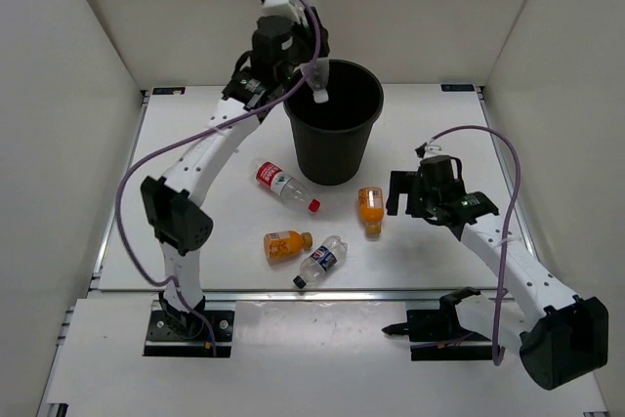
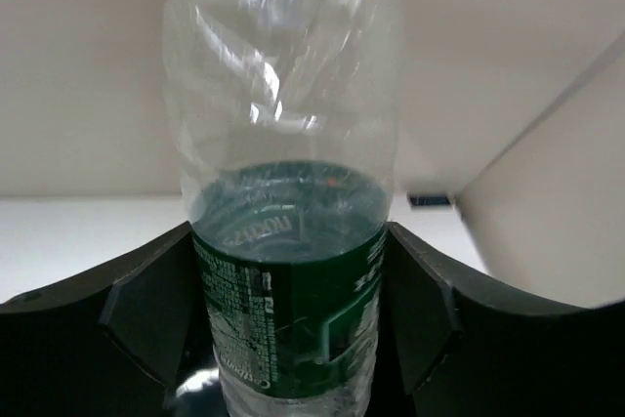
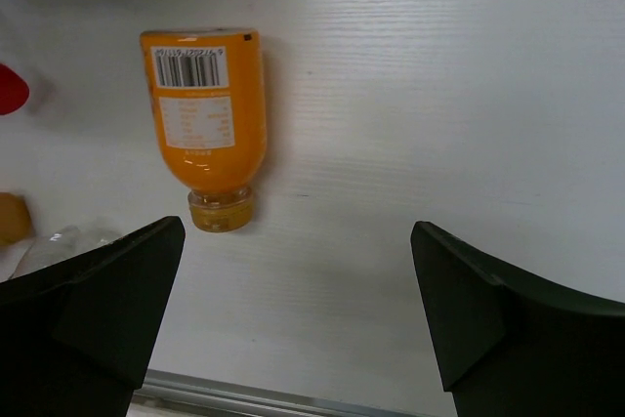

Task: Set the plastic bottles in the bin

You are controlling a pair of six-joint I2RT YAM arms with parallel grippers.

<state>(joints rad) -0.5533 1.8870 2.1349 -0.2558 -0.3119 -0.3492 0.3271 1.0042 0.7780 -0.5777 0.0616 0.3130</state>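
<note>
My left gripper (image 1: 311,73) hangs over the round black bin (image 1: 363,144), letting go of a clear green-label bottle (image 1: 318,81) whose cap points down into the opening. In the left wrist view the green-label bottle (image 2: 283,280) fills the space between both fingers (image 2: 146,319). On the table lie a red-label bottle (image 1: 283,184), two orange bottles (image 1: 370,208) (image 1: 285,244) and a blue-label bottle (image 1: 321,260). My right gripper (image 1: 398,194) stands open just right of one orange bottle (image 3: 205,114), with only bare table between its fingers (image 3: 107,300).
White walls close in the table on the left, back and right. A metal rail (image 3: 293,402) runs along the table's near edge. A black fixture (image 1: 439,322) sits by the right arm's base.
</note>
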